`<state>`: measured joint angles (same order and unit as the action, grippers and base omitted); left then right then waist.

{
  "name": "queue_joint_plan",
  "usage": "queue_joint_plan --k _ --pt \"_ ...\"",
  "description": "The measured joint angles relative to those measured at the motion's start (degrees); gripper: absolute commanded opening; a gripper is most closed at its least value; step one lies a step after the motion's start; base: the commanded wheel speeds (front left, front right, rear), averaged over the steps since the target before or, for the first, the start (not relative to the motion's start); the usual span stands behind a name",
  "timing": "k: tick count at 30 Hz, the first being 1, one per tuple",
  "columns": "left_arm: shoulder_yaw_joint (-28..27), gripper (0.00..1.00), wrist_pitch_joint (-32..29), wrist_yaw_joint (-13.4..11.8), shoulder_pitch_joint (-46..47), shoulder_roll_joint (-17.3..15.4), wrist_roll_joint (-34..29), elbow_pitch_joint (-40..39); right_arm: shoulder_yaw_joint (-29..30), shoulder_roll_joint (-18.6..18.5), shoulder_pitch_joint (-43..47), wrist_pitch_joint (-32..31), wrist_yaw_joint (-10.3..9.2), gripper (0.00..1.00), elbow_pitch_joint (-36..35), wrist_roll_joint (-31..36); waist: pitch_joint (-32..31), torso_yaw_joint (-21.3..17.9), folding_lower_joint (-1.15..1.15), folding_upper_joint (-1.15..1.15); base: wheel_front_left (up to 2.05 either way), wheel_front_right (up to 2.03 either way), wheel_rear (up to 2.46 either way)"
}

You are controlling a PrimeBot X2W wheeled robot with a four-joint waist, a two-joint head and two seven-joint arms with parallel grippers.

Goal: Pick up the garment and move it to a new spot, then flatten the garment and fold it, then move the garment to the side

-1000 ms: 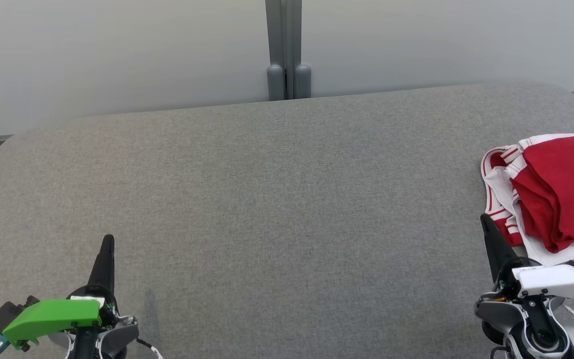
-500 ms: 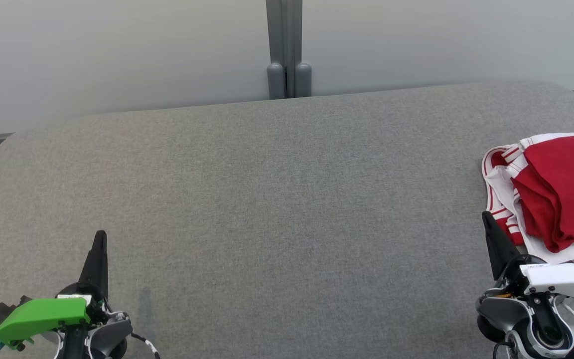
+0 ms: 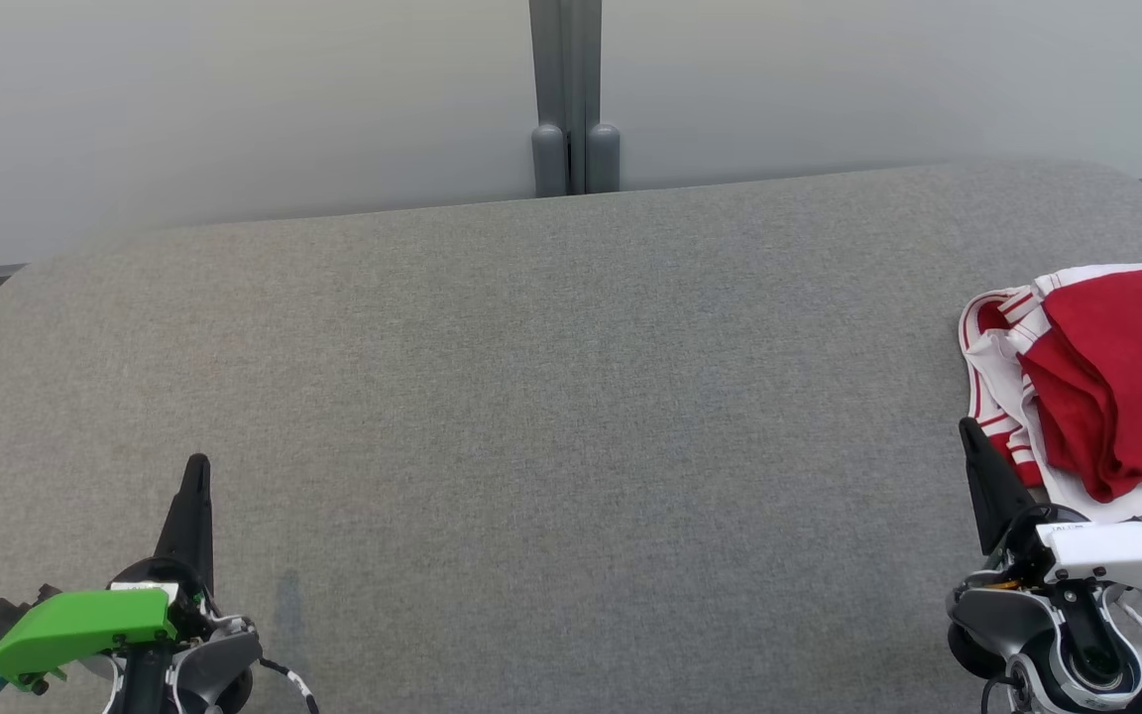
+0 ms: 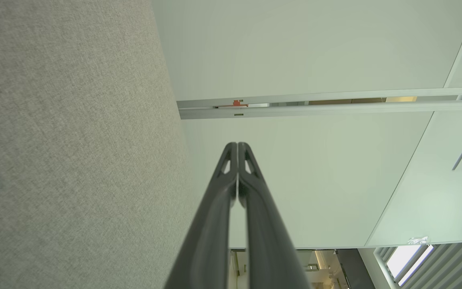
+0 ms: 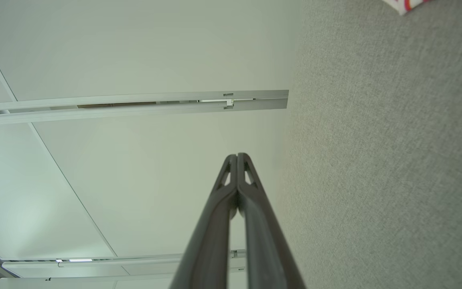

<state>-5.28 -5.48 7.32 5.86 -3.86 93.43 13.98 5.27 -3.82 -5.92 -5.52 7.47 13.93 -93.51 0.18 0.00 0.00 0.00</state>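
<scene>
A red garment [image 3: 1111, 382] with white, red-striped trim lies folded at the right edge of the grey fabric table [image 3: 551, 397]; a corner of it [image 5: 409, 4] peeks in at the top of the right wrist view. My right gripper [image 3: 970, 428] is shut and empty, its tip just left of the garment's near edge. At the lower left my left gripper [image 3: 198, 464] is shut with nothing in it, far from the garment. Both wrist views show the two fingers pressed together, the left gripper [image 4: 237, 144] and the right gripper [image 5: 237, 155].
A pale wall with a grey vertical post [image 3: 571, 99] stands behind the table's far edge. The table's rounded corners fall away at the far left and far right.
My left gripper has drawn back a little toward the lower left. The right gripper and the garment have stayed put.
</scene>
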Motion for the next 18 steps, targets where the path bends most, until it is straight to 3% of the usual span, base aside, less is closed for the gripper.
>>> queue_joint_plan --k 18 --pt "-0.24 0.0 -0.26 0.0 0.01 0.25 -0.11 0.01 0.29 0.24 -0.02 -0.21 0.0 0.0 0.01 0.25 0.0 0.0 0.0 0.0 0.0 0.0 0.0"
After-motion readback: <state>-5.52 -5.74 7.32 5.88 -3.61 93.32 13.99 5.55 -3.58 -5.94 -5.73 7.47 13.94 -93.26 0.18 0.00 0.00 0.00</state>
